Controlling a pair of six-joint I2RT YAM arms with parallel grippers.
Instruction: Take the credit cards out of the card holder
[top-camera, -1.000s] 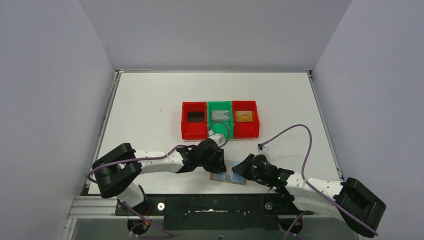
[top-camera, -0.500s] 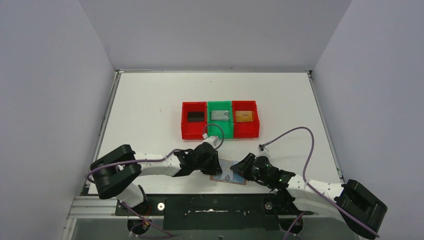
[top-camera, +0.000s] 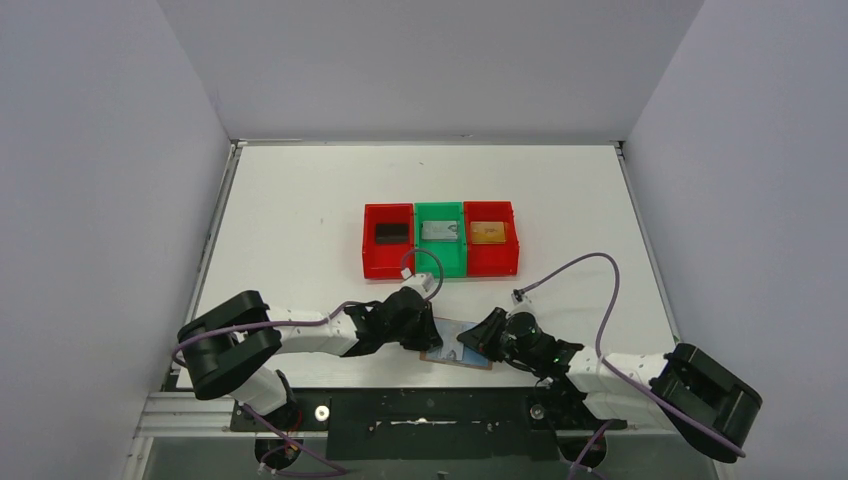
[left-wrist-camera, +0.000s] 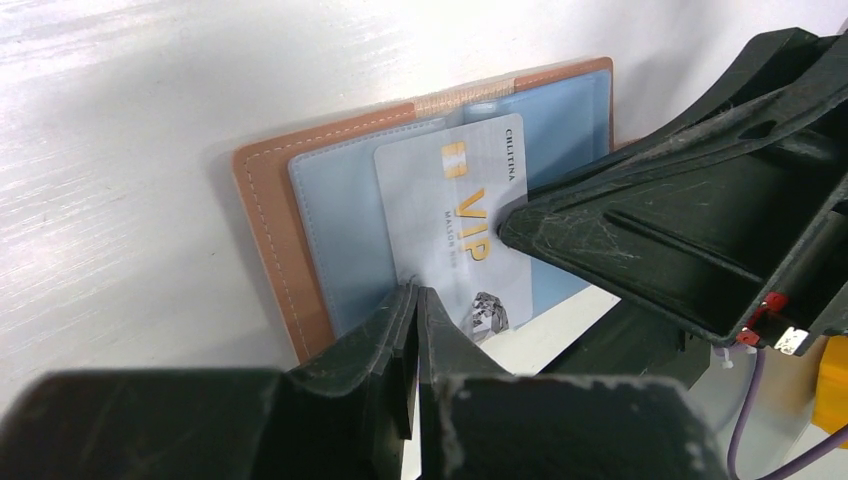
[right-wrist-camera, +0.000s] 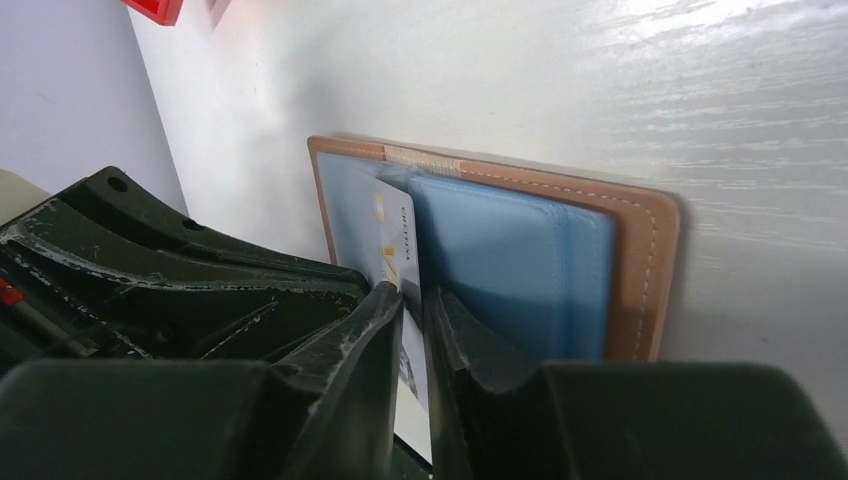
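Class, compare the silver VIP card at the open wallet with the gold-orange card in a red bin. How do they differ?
Colour: the silver VIP card is pale grey with gold lettering, while the gold-orange card is orange-gold.
Place: the silver VIP card lies on the card holder, against its blue lining, while the gold-orange card lies in the right red bin.
Both are thin flat rectangles.
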